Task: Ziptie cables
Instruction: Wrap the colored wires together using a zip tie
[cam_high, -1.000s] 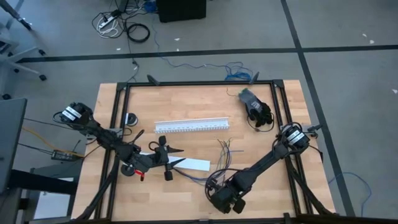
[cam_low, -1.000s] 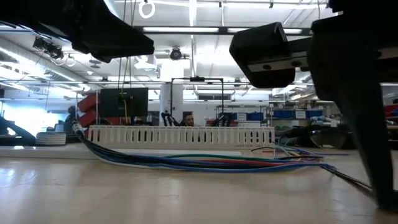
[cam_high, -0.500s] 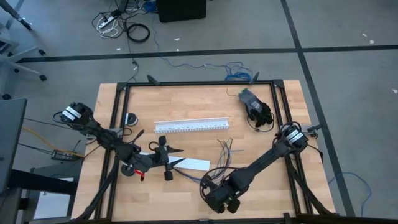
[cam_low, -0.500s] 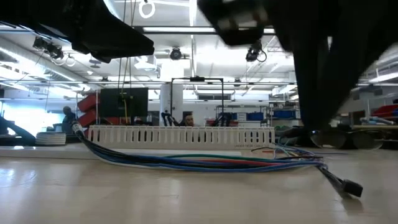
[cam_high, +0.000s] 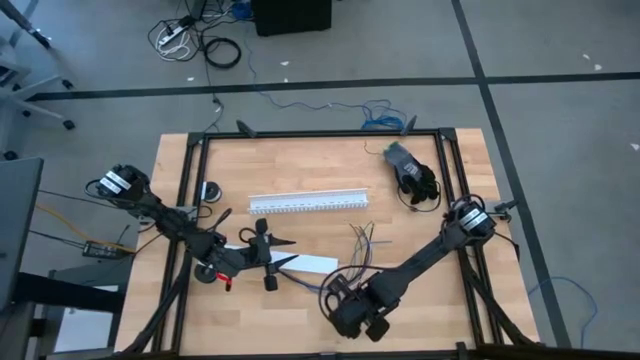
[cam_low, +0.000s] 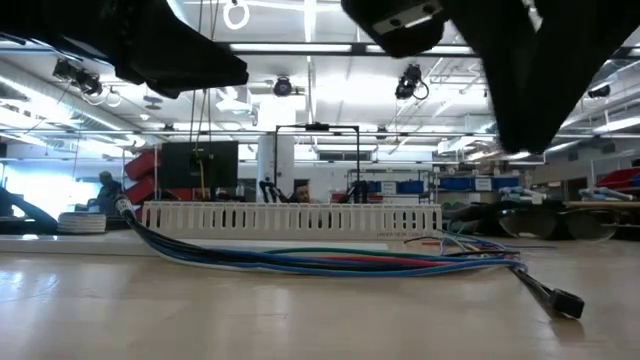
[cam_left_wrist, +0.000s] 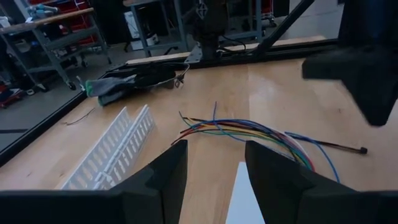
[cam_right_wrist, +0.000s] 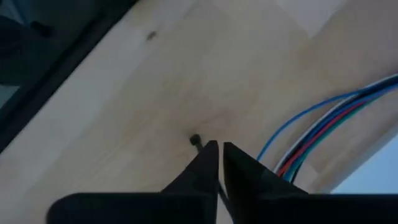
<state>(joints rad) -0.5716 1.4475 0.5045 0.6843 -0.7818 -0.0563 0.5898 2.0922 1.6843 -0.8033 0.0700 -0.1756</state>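
High view, table (cam_high: 420, 260): a light wooden top inside a black frame is seen, with one arm entering at each side.
Left gripper (cam_high: 283, 252): it is held raised at the lower left of the table. In the left wrist view its fingers (cam_left_wrist: 155, 180) are seen parted by a clear gap, and nothing is gripped between them.
Right gripper (cam_right_wrist: 219, 152): it is placed at the lower centre of the high view. In the right wrist view its fingers are drawn almost together, with only a thin slit left between them. Whether anything is pinched there cannot be told.
Cables (cam_high: 357, 240): a loose coloured bundle is laid on the wood right of centre in the high view, between the two grippers. In the low view it is spread flat in front of the white channel (cam_low: 290, 217).
Ziptie (cam_left_wrist: 333, 145): a thin black strip is seen flat on the table just beside the cables' outer curve. Its head is shown at the lower right of the low view, and just past the right fingertips in the right wrist view.
White sheet (cam_high: 312, 264): it is laid just beside the left gripper.
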